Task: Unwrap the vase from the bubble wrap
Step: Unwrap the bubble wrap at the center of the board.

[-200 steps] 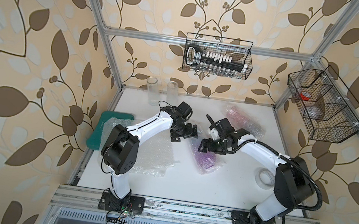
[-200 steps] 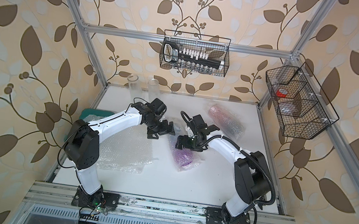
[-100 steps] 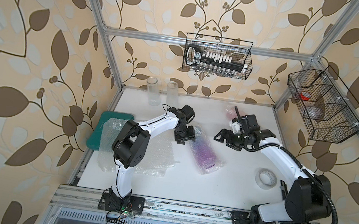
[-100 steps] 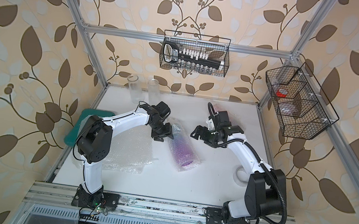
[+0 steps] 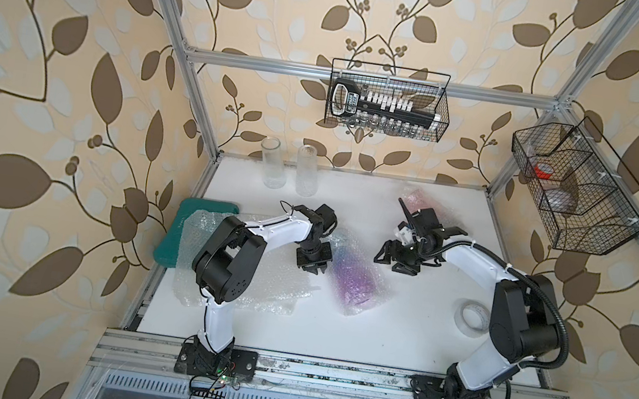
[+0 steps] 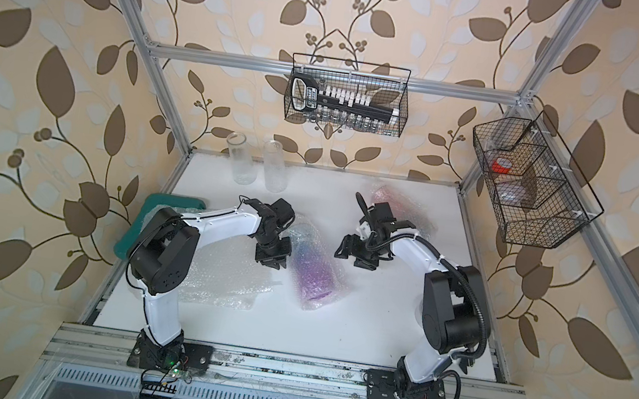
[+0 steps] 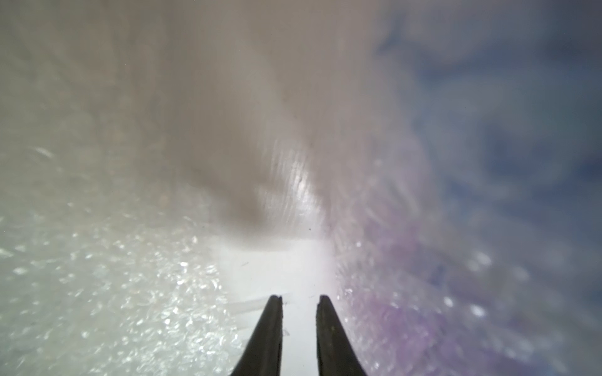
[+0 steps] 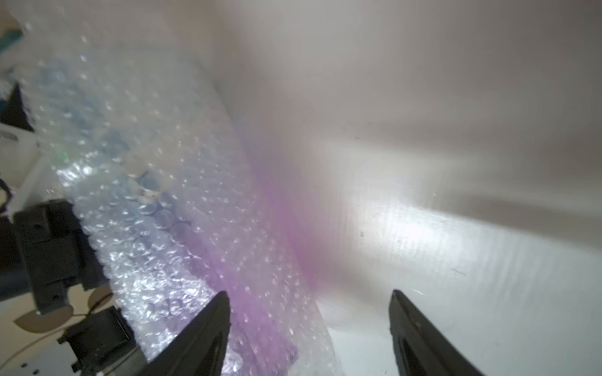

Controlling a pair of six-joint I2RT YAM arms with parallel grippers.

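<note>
The vase lies on its side mid-table, purple and blue, rolled in bubble wrap. My left gripper points down at the table just left of the bundle. In the left wrist view its jaws stand a narrow gap apart with bare white table between them and the purple wrap beside one finger. My right gripper is open wide at the bundle's right side. In the right wrist view the wrap's edge reaches in beside one finger.
Loose bubble wrap sheets lie over a green mat at the left. Two clear glass vases stand at the back. Another wrapped bundle lies back right, a tape roll front right. Wire baskets hang on the walls.
The left gripper's jaws have closed from wide to a narrow gap and it has come down beside the bundle. The right gripper drew away to the right, then came back toward the bundle.
</note>
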